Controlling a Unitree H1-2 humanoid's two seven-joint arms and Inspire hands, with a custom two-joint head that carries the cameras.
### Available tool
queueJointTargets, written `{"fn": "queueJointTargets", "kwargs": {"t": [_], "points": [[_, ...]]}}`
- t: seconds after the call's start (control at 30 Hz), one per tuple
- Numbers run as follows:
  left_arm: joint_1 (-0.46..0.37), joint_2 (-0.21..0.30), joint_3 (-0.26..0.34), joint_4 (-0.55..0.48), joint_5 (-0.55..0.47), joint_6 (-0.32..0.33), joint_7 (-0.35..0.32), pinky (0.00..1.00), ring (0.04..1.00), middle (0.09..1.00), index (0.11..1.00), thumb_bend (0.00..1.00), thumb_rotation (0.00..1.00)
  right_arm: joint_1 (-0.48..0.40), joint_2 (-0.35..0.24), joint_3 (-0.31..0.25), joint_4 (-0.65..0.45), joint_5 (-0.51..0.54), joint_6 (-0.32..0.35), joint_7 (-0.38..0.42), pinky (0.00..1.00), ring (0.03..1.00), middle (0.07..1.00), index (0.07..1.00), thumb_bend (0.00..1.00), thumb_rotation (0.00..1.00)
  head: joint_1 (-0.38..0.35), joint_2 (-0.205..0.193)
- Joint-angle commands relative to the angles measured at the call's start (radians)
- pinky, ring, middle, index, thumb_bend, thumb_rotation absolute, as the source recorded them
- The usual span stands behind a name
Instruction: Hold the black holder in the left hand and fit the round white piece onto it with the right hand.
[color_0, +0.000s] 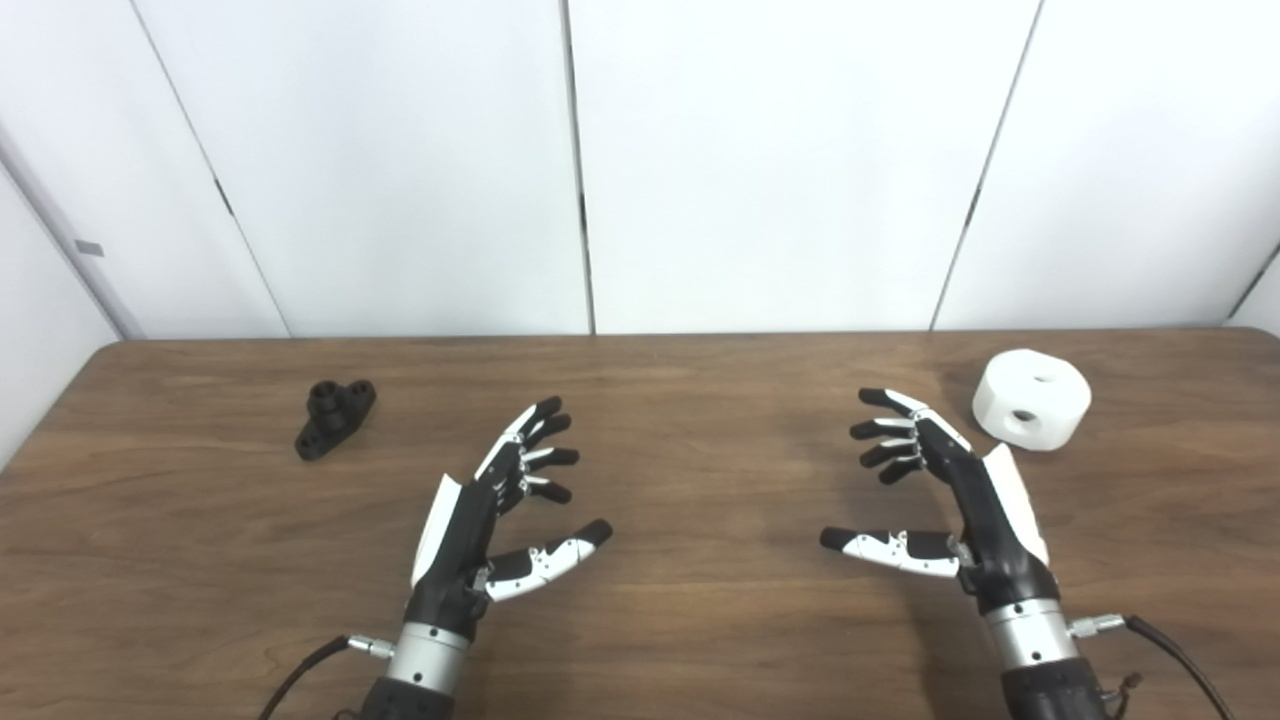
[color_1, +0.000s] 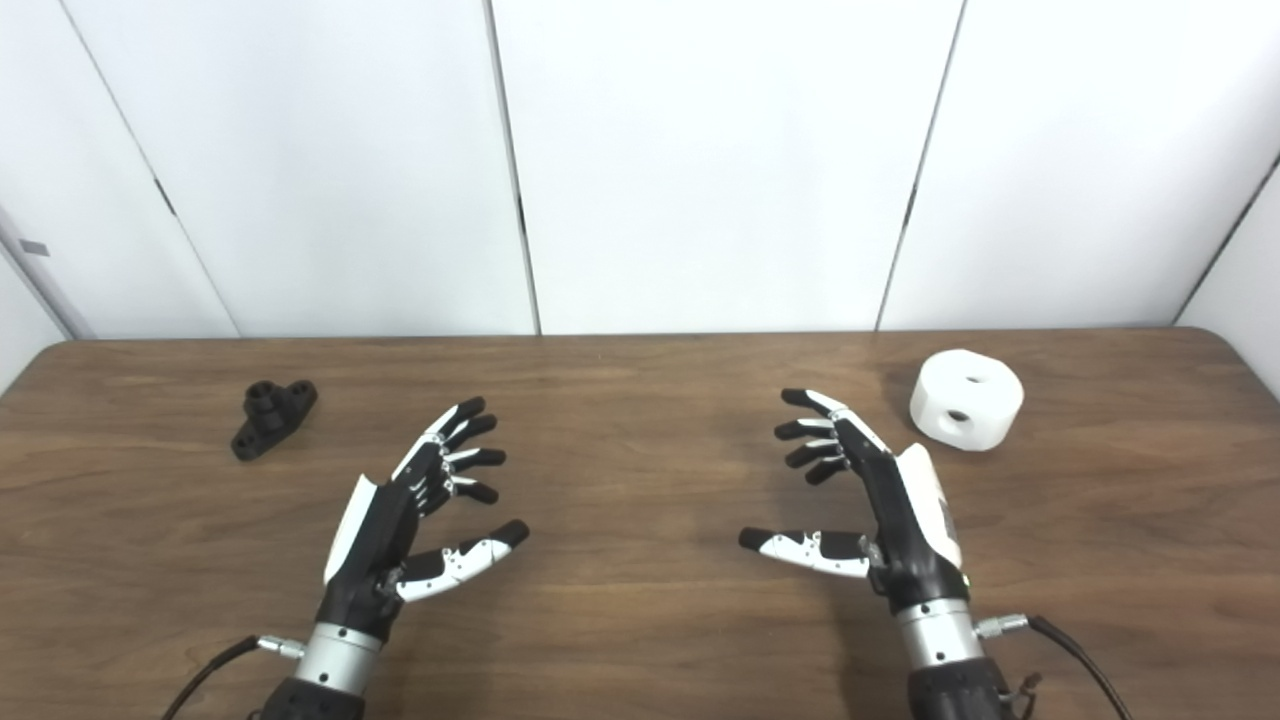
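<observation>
Above the wooden table (color_0: 700, 620), the left hand (color_0: 480, 520) and right hand (color_0: 975, 500) are held spread and empty, while the black holder (color_0: 334, 417) is seen farther left and the round white piece (color_0: 1032, 398) just beyond the right fingers (color_0: 890, 430).

Brown wood-grain tabletop (color_0: 700, 620) seen across lower half. White wall panels (color_0: 780, 160) seen behind far edge, divided by dark vertical seams.
</observation>
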Motion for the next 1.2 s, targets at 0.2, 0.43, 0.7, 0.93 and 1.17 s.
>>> {"fn": "queueJointTargets", "kwargs": {"t": [0.2,0.43,0.7,0.93,1.17], "points": [[-0.038,-0.044,-0.022,0.008,0.010,-0.019,0.016,0.60,0.773,0.877,0.900,0.65,0.05,-0.022,-0.038,-0.026,-0.001,0.044,-0.061,0.009,0.49,0.591,0.685,0.805,0.68,0.07,0.234,-0.043],[-0.067,-0.070,-0.039,0.098,0.082,-0.063,0.062,0.58,0.777,0.863,0.888,0.66,0.10,-0.021,-0.063,-0.039,0.010,0.052,-0.062,0.015,0.50,0.608,0.695,0.816,0.66,0.00,0.321,-0.082],[-0.079,-0.069,-0.041,0.125,0.083,-0.088,0.084,0.58,0.760,0.845,0.840,0.67,0.10,-0.025,-0.067,-0.047,0.013,0.041,-0.071,0.009,0.50,0.605,0.694,0.813,0.66,0.00,0.320,-0.086],[-0.093,-0.058,-0.029,0.105,0.078,-0.092,0.088,0.54,0.712,0.774,0.759,0.65,0.02,-0.029,-0.069,-0.051,0.012,0.041,-0.071,0.012,0.49,0.593,0.684,0.807,0.64,0.00,0.317,-0.083],[-0.126,-0.013,-0.005,0.058,0.076,-0.049,0.067,0.50,0.664,0.740,0.716,0.68,0.00,-0.035,-0.075,-0.057,0.025,0.043,-0.079,0.011,0.49,0.588,0.680,0.806,0.64,0.00,0.323,-0.081]]}}
